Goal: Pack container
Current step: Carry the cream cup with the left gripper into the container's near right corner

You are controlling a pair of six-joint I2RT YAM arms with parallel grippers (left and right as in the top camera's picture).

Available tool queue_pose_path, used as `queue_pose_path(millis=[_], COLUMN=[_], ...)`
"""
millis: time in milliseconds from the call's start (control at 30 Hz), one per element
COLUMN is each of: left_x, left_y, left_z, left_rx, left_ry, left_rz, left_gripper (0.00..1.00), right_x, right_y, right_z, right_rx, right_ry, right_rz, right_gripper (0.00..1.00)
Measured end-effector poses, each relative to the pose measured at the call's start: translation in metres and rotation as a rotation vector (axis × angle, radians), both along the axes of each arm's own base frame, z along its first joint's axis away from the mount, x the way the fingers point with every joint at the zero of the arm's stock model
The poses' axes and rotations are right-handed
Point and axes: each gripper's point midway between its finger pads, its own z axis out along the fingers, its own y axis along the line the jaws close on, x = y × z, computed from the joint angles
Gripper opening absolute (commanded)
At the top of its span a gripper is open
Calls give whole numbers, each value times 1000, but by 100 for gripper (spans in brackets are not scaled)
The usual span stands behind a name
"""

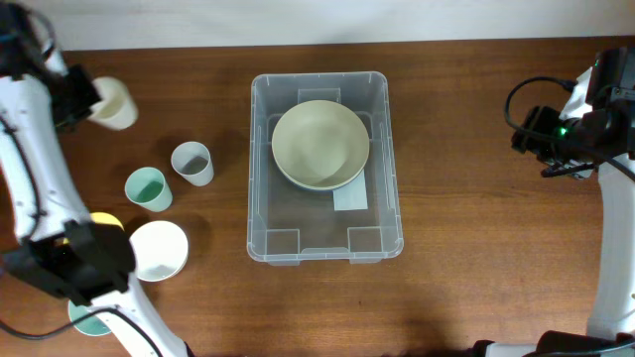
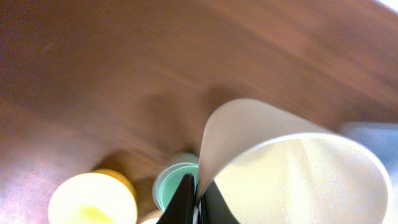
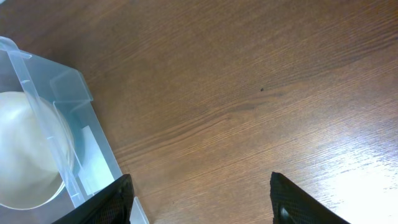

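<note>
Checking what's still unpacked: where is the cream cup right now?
In the overhead view, the cream cup is at the upper left, pinched by its rim in the left gripper. It is up-left of the grey cup and well left of the container.

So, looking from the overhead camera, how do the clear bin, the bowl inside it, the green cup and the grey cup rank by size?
Largest to smallest:
1. container
2. pale bowl, sitting inside it
3. green cup and grey cup: these look about alike, too close to rank.
</note>
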Motion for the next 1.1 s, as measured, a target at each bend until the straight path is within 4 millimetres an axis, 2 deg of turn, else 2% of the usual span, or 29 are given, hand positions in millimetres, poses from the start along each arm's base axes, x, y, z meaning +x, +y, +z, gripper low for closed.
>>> queue_pose_path(millis=[100, 167, 333, 433, 567, 667, 800, 933, 1100], left_x=[1, -1, -24, -49, -82, -108, -133, -140, -143], left_y=[-67, -116, -230, -285, -344, -378, -408, -419, -421], left_z=[26, 34, 29, 27, 19, 7, -14, -39, -74], left_rx=[14, 18, 13, 15, 53, 87, 109, 123, 135], left_ry=[-43, -52, -3, 26, 58, 95, 142, 179, 231], left_rz=[-184, -320, -625, -775, -944, -1052, -1145, -1168, -1161], left_gripper=[0, 1, 1, 1, 0, 1, 1, 0, 0], right_x=[0, 0, 0, 0, 0, 0, 0, -1, -2], right_y=[0, 0, 0, 0, 0, 0, 0, 0, 1], right_z=[0, 0, 0, 0, 0, 0, 0, 0, -1], right_rx=[0, 0, 0, 0, 0, 0, 1, 1, 2], right_ry=[0, 0, 1, 1, 1, 1, 2, 4, 9], right_rz=[0, 0, 1, 0, 0, 0, 0, 1, 0], right_gripper=[66, 66, 66, 66, 66, 66, 66, 66, 66])
